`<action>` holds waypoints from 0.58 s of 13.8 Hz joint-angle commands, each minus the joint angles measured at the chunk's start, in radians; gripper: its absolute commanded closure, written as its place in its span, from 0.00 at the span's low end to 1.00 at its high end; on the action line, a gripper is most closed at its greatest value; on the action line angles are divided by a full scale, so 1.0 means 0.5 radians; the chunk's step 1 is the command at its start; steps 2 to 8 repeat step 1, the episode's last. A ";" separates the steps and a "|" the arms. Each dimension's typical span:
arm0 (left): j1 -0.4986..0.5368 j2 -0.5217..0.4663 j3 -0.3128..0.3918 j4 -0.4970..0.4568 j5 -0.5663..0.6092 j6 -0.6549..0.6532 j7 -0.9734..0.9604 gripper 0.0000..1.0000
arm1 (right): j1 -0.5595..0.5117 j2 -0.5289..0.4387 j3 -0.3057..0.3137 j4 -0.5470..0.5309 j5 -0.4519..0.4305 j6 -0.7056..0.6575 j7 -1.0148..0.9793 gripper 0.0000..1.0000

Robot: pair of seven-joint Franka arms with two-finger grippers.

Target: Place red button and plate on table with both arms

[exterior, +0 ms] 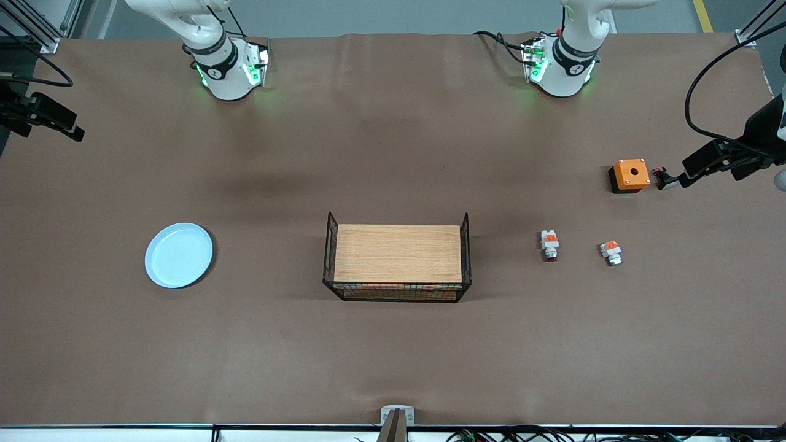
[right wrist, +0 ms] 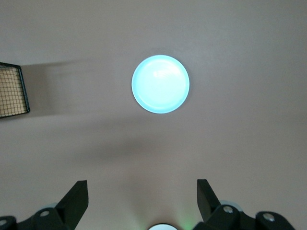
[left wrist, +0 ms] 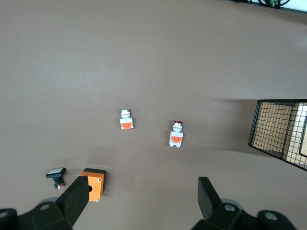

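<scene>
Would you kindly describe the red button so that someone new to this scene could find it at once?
Start at the wooden tray with black wire ends in the middle of the table. Toward the left arm's end lie two small white-and-orange parts; the red button is the one closer to the tray. Its tip is dark red, whereas its neighbour ends in silvery grey.

- Both arms leave the front view at its top edge; only the bases, lowest joints and grippers show in it
- The left gripper (left wrist: 141, 201) and the right gripper (right wrist: 141, 203) are cut by the edge of their wrist views, so only the fingers and part of the body show
- The wooden tray (left wrist: 280, 132) is cut off in both wrist views
- The small black part (exterior: 662, 178) beside the orange box (exterior: 630, 175) is too small to identify
</scene>
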 commanded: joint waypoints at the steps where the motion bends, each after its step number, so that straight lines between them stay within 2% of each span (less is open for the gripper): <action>1: 0.000 -0.008 -0.001 0.017 -0.025 -0.033 -0.011 0.00 | 0.015 -0.051 -0.018 -0.046 0.032 0.036 0.012 0.00; 8: 0.000 -0.008 -0.001 0.017 -0.025 -0.033 -0.011 0.00 | 0.015 -0.051 -0.018 -0.046 0.032 0.036 0.012 0.00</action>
